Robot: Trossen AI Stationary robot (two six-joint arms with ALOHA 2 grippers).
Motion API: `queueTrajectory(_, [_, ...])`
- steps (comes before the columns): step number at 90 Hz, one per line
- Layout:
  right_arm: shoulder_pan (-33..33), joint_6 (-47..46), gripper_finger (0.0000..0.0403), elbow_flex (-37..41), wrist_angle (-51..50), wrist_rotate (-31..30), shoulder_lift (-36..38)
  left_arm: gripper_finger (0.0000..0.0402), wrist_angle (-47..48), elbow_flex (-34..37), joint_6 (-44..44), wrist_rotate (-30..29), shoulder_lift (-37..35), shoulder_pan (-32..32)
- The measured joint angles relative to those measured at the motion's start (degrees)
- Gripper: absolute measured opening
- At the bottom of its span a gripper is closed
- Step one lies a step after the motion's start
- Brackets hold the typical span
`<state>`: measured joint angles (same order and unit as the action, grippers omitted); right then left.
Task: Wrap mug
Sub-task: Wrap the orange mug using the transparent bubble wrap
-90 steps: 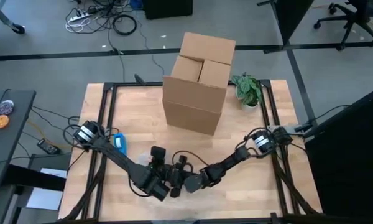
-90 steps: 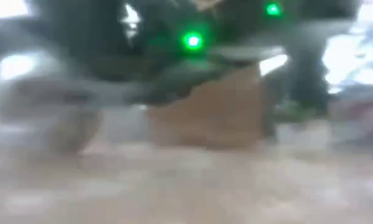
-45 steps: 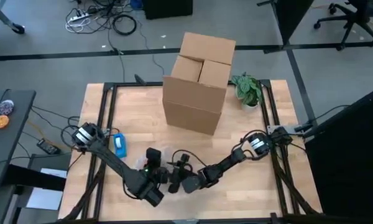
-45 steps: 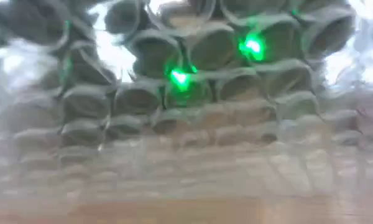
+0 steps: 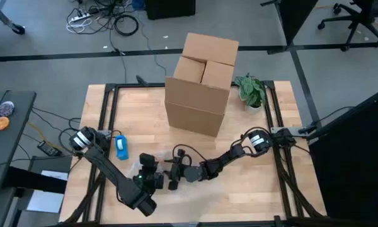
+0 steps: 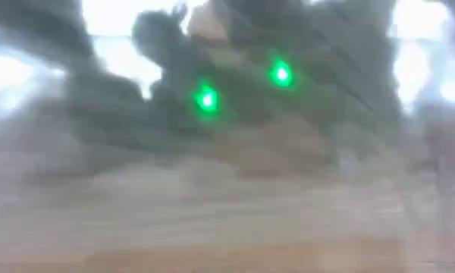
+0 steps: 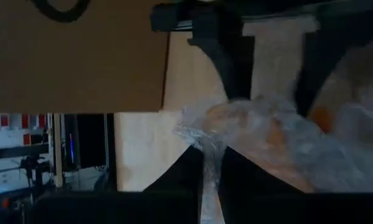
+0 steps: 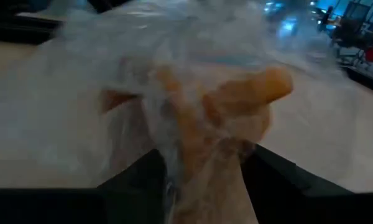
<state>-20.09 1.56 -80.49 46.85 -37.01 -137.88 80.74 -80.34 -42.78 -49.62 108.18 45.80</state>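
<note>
- Grey flooring with loose cables [image 5: 116,22] is seen around the wooden table [image 5: 258,189], which sits in a black frame.
- Toward the far side of the table a cardboard box [image 5: 201,85] stands with its flaps open, and a small green plant [image 5: 251,90] is set just beside it, on the right.
- A blue object [image 5: 121,147] lies near the left edge of the table, close to the left arm.
- The left gripper [image 5: 149,175] and the right gripper [image 5: 178,173] are brought close together in the near half of the table, facing each other.
- The orange mug [image 7: 261,134] is found between them, swathed in clear bubble wrap [image 7: 336,158]; in the right wrist view the mug [image 8: 236,99] shows through the wrap [image 8: 87,93], handle outward.
- In the left wrist view a twisted tail of wrap runs down between that arm's dark fingers [image 7: 174,177]; the jaws appear pressed together on it.
- In the right wrist view the wrapped bundle is pinched between that arm's jaws.
- The low view is almost wholly blurred; only two green lights [image 6: 206,98] can be made out.
</note>
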Motion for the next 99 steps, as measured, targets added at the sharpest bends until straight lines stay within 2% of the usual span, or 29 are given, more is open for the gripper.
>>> queueTrajectory(16, [2.06, -2.22, 0.0152, 0.0, -0.54, 1.92, 0.02, 0.0017, 7.63, 0.0, -8.02, 0.29, -0.02, 1.57])
queueTrajectory(24, [3.2, -1.73, 0.0138, 0.0, -0.59, 2.75, 0.02, 0.0017, 8.91, 0.0, -9.98, 0.68, -0.02, 2.16])
queueTrajectory(32, [4.25, -1.17, 0.0102, -0.02, -0.52, 3.54, 0.04, 0.0017, 8.89, 0.02, -11.22, 1.14, -0.02, 2.66])
queueTrajectory(43, [5.33, 0.79, 0.0023, 0.0, -0.5, 6.54, 0.07, 0.0029, 8.96, 0.02, -11.96, 2.96, -0.07, 2.82])
queueTrajectory(49, [5.48, 2.64, 0.0012, -0.02, -0.57, 6.84, 0.11, 0.0043, 9.23, 0.07, -12.07, 4.91, -0.25, 2.8])
queueTrajectory(62, [5.23, 6.55, 0.0004, -0.02, -0.4, 2.2, 0.24, 0.0081, 9.39, -0.33, -12.32, 10.39, -2.45, 2.9])
queueTrajectory(77, [5.12, 6.16, 0.0002, 0.54, -0.46, -7.81, 1.2, 0.0108, 9.18, -3.03, -16.6, 13.52, -5.66, 5.37])
queueTrajectory(86, [5.17, 4.03, 0.0001, 2.9, -0.2, -11.94, 3.48, 0.0111, 5.24, -4.13, -21.73, 10.31, -6.23, 8.03])
queueTrajectory(99, [4.68, -1.24, 0.0001, 10.42, 0.16, -19.17, 9.1, 0.0111, -10.15, -2.15, -23.24, -1.18, -5.01, 11.12])
